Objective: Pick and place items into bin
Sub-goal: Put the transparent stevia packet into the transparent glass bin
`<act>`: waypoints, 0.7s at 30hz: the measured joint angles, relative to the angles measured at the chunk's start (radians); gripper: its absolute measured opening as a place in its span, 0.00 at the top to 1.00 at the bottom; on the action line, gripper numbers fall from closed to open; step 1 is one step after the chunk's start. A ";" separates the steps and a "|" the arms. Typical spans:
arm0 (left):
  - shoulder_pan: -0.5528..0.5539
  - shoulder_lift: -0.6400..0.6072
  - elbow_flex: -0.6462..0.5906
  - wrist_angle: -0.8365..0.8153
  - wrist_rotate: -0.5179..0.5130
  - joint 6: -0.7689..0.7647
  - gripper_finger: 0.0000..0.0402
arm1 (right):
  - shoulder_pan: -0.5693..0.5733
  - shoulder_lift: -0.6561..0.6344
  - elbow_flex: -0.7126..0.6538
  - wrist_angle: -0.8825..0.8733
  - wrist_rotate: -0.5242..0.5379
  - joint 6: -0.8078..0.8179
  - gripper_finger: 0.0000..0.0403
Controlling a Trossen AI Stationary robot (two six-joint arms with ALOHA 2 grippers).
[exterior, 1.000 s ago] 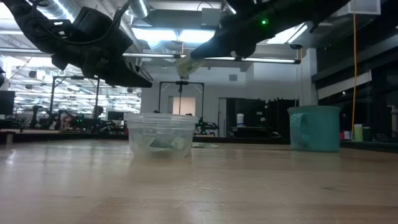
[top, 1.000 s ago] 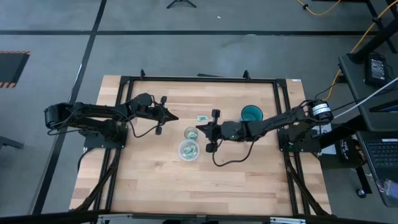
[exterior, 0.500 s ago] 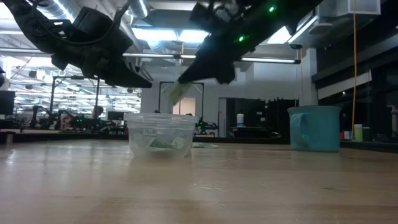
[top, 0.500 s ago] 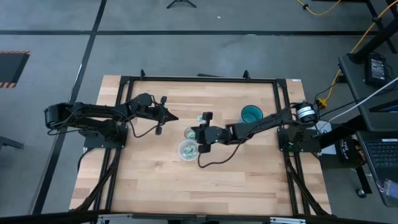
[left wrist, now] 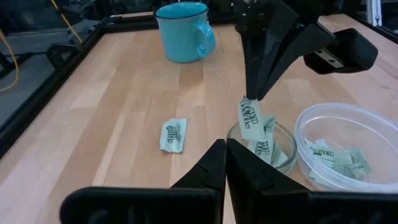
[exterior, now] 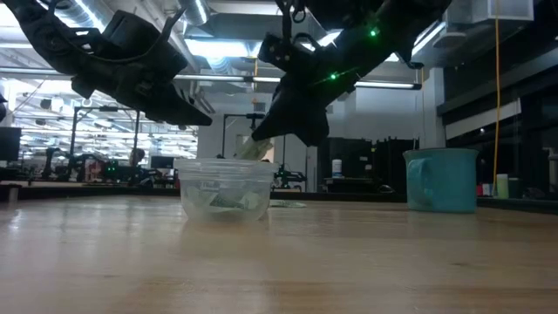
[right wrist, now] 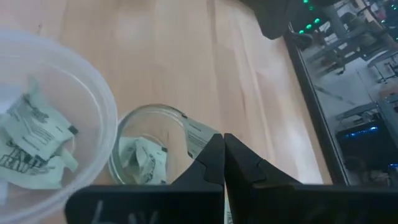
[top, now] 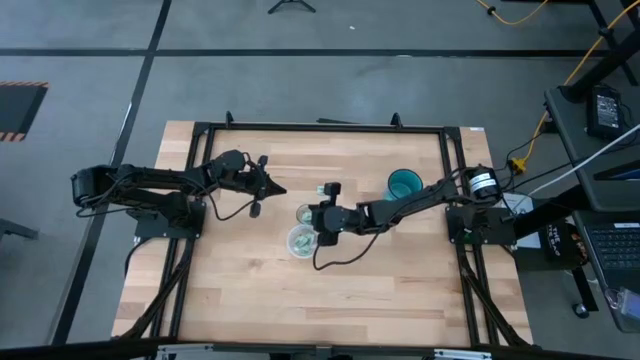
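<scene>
My right gripper (top: 313, 215) is shut on a pale green-and-white packet (left wrist: 249, 116) and hangs over a small clear glass (left wrist: 262, 148). That glass holds another packet. Beside it stands a wider clear plastic bowl (left wrist: 348, 147) with several packets lying inside. One more packet (left wrist: 173, 135) lies flat on the wood toward the far side. My left gripper (left wrist: 225, 155) is shut on nothing and hovers left of the containers, pointing at them. In the low view the held packet (exterior: 252, 148) hangs just above the bowl's rim (exterior: 225, 163). My right gripper pinches the packet's upper end (left wrist: 248, 101) between its two fingers, coming from above and slanting down from the table's right. The packet hangs nearly upright below the fingers, lifted clear of the table. Its lower end (left wrist: 252, 138) reaches the small glass's mouth.
A teal mug (top: 404, 184) stands on the table, right of and beyond the containers. A black frame (top: 320, 128) runs around the tabletop. Bare wood lies toward the near edge (top: 320, 300).
My right gripper has moved slightly toward the table's left and down, tipping its fingers downward. The packet it holds has come down from well above the bowl to about rim height over the small glass. The left arm has kept still.
</scene>
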 joint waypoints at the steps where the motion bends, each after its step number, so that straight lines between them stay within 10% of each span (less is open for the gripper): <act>1: 0.000 0.000 0.000 0.000 0.000 -0.001 0.98 | 0.000 0.000 0.000 -0.001 -0.003 0.004 1.00; 21: 0.000 0.000 0.000 -0.004 0.000 0.000 0.99 | -0.011 0.064 0.000 0.014 -0.036 0.073 0.97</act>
